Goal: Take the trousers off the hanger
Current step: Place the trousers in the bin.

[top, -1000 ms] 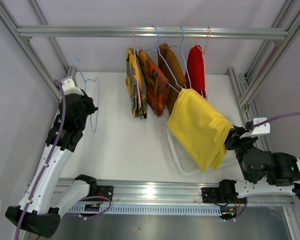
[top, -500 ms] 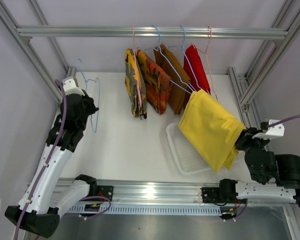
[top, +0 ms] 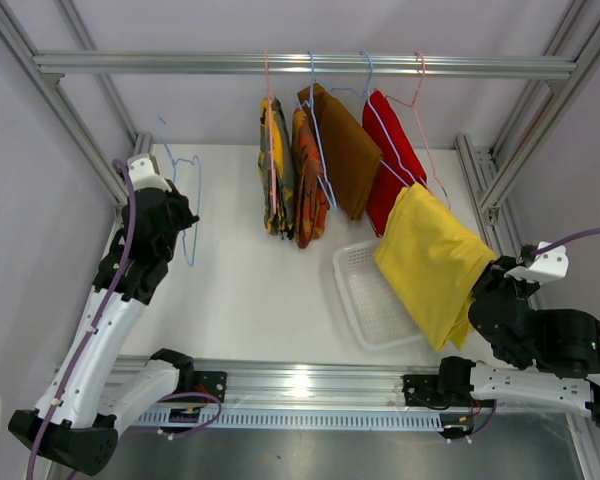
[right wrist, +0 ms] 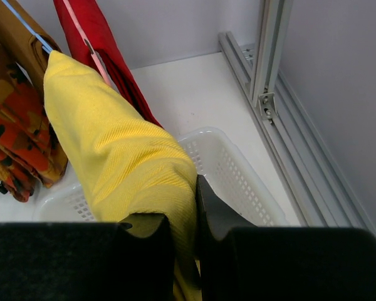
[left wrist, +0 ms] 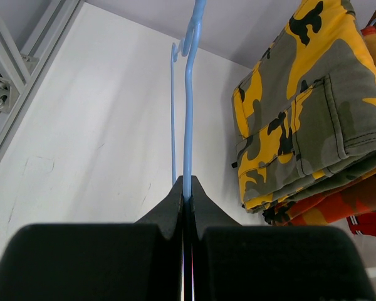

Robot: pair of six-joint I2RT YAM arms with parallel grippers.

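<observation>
The white surface point(top: 250, 290) and the overhead rail point(top: 300, 64) are as they were a second ago. The right arm point(top: 550, 340) has drawn back toward the near right corner. The yellow trousers point(top: 435, 265) have gone with it. A second ago they hung over most of the white mesh basket point(top: 365, 300); now they slant out to the right and cover about its right half. Their upper fold meets the wire of a blue hanger point(top: 430, 150), just beside the red pair point(top: 392, 150), and their lower end is down at the arm.

On the rail, the brown pair point(top: 345, 145) and the red pair have swung over to the right and hang tilted. The camouflage pair point(top: 273, 165) and the orange-red patterned pair point(top: 308, 175) have turned and now show more edge-on.

The left arm point(top: 110, 310) has not moved. It holds an empty blue hanger point(top: 187, 200) out over the left side of the surface.

The right gripper point(right wrist: 182, 200) stays clamped on the yellow trousers, with a thick fold of cloth filling the narrow gap between its jaws. The left gripper point(left wrist: 185, 188) is fully closed on the blue hanger's thin wire.
</observation>
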